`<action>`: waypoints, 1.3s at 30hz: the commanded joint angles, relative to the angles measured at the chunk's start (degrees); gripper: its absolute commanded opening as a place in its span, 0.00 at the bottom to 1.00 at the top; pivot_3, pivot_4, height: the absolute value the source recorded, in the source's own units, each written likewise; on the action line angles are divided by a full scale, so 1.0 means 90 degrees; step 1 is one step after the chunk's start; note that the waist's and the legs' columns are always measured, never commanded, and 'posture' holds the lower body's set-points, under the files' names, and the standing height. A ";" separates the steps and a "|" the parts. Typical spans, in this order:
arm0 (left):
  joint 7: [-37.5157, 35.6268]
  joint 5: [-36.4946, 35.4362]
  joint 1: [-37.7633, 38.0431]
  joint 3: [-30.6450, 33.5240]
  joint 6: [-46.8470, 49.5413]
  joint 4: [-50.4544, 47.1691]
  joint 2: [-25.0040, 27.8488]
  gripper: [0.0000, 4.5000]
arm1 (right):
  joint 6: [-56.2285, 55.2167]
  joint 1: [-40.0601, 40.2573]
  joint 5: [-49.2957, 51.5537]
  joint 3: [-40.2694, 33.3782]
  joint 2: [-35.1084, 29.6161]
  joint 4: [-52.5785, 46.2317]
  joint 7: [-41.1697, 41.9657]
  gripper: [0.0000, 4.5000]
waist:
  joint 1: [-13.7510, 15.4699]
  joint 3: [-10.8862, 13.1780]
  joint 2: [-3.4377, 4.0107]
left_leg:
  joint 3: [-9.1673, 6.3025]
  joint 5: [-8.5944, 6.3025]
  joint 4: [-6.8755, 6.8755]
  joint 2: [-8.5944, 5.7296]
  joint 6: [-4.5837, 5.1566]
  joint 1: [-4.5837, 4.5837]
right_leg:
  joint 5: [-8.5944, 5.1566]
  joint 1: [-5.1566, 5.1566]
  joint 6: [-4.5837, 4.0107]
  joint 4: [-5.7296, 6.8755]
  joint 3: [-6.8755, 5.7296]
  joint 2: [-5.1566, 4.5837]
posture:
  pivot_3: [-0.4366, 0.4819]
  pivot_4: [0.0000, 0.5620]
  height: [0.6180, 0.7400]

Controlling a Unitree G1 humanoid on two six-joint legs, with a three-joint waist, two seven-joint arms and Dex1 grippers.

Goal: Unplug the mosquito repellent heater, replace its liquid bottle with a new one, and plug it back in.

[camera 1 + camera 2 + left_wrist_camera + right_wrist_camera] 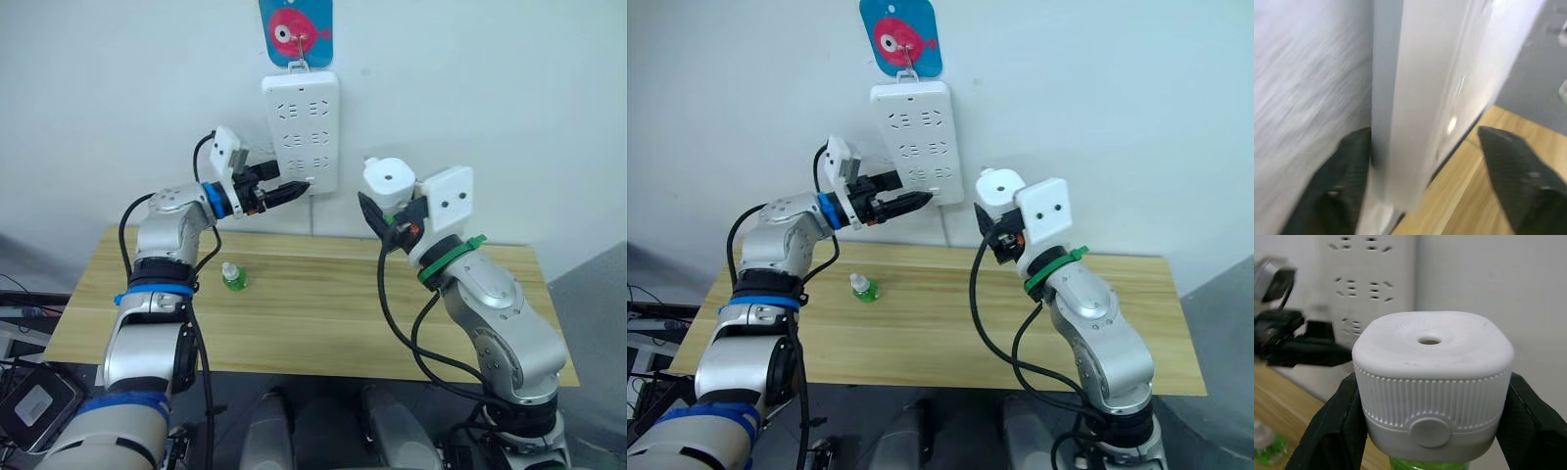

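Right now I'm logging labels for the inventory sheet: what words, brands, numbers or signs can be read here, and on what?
None can be read.
Blue wall hanger: a red fish picture, no lettering.
Power strip: socket holes, no legible marking.
Mosquito repellent heater: plain white, no text.
Small green bottle: too small to tell.
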 commanded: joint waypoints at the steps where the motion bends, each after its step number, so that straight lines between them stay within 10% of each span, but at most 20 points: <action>1: 0.0428 -0.0128 0.0566 0.0230 0.0168 -0.0919 0.0187 0.99 | -0.0263 0.0164 0.0475 -0.0579 0.0299 0.0043 0.0013 0.67 | 0.0016 0.0000 0.0000 | -0.0002 0.0000 -0.0002 0.0000 -0.0001 0.0000 | 0.0003 0.0000 -0.0006 0.0000 -0.0004 -0.0002 | 0.39 0.49 1.00; 9: 0.1239 -0.0120 0.2893 0.0211 0.0506 -0.3597 0.0378 0.99 | 0.0356 -0.0039 0.2447 -0.2494 0.1352 0.0972 -0.0466 0.67 | 0.0017 0.0000 0.0001 | -0.0009 -0.0002 -0.0019 0.0002 -0.0005 0.0000 | 0.0015 -0.0002 -0.0037 0.0000 -0.0015 -0.0011 | 0.42 0.46 1.00; 15: 0.1633 -0.0455 0.3243 -0.0697 0.0636 -0.5273 -0.0636 0.99 | 0.0350 -0.0392 0.4279 -0.3753 0.1724 0.1858 -0.1113 0.67 | 0.0202 0.0000 0.0001 | -0.0007 0.0000 -0.0012 -0.0015 -0.0009 -0.0002 | 0.0003 0.0006 -0.0013 -0.0006 -0.0011 -0.0023 | 0.44 0.43 1.00; 24: 0.2347 0.0364 0.2357 -0.1791 -0.0789 -0.3915 -0.2342 0.99 | 0.0341 -0.0400 0.6472 -0.3787 0.1571 0.2068 -0.1942 0.67 | 0.0099 -0.0002 0.0005 | -0.0002 0.0002 -0.0003 -0.0024 -0.0004 0.0002 | 0.0013 0.0013 0.0004 -0.0012 0.0003 -0.0016 | 0.41 0.43 1.00; 39: 0.2481 0.0501 0.1957 -0.1868 -0.1578 -0.3015 -0.2798 0.99 | -0.0069 -0.0047 0.7629 -0.2859 0.0775 0.1840 -0.2556 0.67 | 0.0008 -0.0002 0.0005 | -0.0003 0.0000 -0.0008 -0.0027 -0.0001 -0.0002 | 0.0009 0.0013 0.0011 -0.0014 0.0007 -0.0014 | 0.39 0.44 1.00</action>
